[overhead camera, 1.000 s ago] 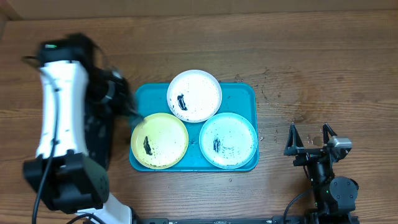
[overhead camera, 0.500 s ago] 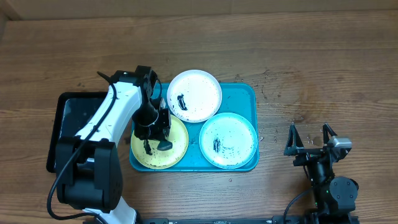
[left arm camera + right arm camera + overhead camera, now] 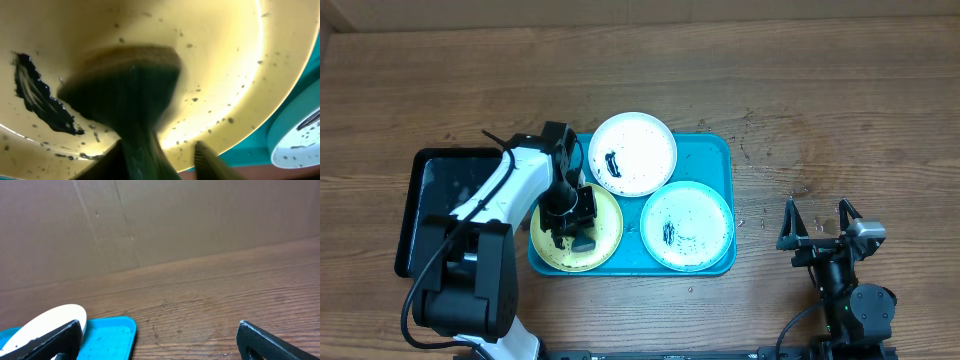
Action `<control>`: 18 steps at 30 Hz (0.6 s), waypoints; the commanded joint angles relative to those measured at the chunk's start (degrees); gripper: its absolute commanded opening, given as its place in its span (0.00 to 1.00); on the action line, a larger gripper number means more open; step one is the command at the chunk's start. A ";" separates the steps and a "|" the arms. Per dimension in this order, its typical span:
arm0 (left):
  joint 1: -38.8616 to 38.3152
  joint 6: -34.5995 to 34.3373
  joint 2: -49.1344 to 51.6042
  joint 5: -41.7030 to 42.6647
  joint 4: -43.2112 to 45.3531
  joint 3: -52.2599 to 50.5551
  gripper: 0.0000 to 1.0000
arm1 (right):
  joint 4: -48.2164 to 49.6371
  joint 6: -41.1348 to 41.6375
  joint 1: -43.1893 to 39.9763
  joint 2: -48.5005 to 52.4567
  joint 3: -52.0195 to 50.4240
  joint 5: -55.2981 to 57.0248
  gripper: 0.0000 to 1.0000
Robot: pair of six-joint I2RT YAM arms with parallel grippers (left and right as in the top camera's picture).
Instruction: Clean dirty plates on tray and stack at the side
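Left gripper point(image 3: 574, 230) lowered onto yellow-green plate point(image 3: 609, 232); tray point(image 3: 716, 150) lies lengthwise left-right.

Brown wood-grain table point(image 3: 820, 90), plain brown cardboard wall point(image 3: 200, 215) behind

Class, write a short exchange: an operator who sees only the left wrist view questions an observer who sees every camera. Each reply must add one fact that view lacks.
Operator: I see a yellow-green plate with a black smear, and the edge of another plate. How many plates in all?
Observer: Three, all on the turquoise tray: yours, a white plate and a mint plate.
Operator: Where is the right pincer?
Observer: The right pincer is to the right of the tray, clear of it, open with nothing in it.
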 commanded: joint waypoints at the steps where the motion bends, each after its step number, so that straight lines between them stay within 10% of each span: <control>1: -0.37 -0.72 -0.22 0.96 0.66 -0.02 0.57 | 0.37 -0.42 -0.20 -0.57 -0.59 0.57 1.00; 14: 0.94 2.45 -0.26 -1.42 -18.38 26.67 0.60 | 0.37 -0.42 -0.20 -0.57 -0.59 0.57 1.00; 17: 3.17 1.81 -0.26 -4.85 -25.86 38.10 0.77 | 0.37 -0.42 -0.20 -0.57 -0.59 0.57 1.00; 18: 4.04 1.84 -0.26 -5.53 -27.61 40.96 1.00 | 0.37 -0.42 -0.20 -0.57 -0.59 0.57 1.00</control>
